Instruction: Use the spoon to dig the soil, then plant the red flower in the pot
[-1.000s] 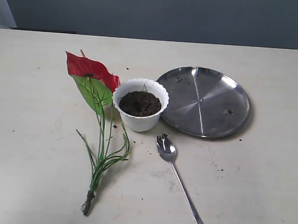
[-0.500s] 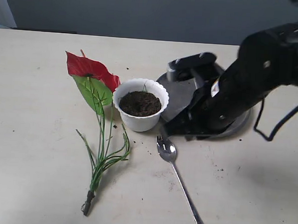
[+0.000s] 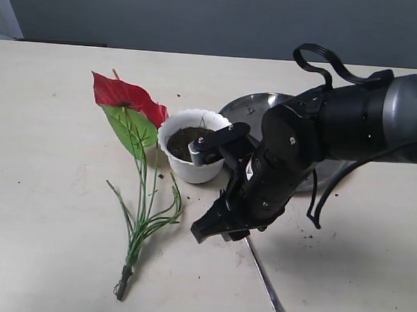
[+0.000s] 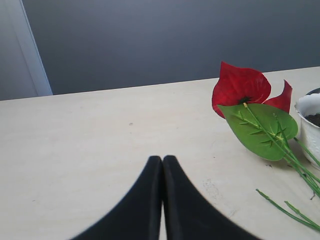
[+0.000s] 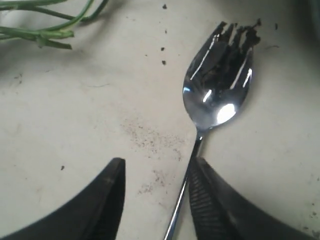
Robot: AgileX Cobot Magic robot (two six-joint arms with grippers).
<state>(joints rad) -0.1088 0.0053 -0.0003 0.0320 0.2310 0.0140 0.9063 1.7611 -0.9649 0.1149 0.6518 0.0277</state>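
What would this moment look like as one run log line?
phase: reach for spoon | right gripper: open, straddling handle, spoon flat on table | left gripper: shut, idle | red flower: lying beside pot | soil: undug

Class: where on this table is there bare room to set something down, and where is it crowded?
Bare: left of the red flower, and the near right corner beyond the spoon. Crowded: between pot, plate and right gripper.

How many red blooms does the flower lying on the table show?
2. On the red flower, a large bloom sits above the green leaf, and a smaller one pokes out behind the leaf, nearer the pot. Others may be hidden underneath.
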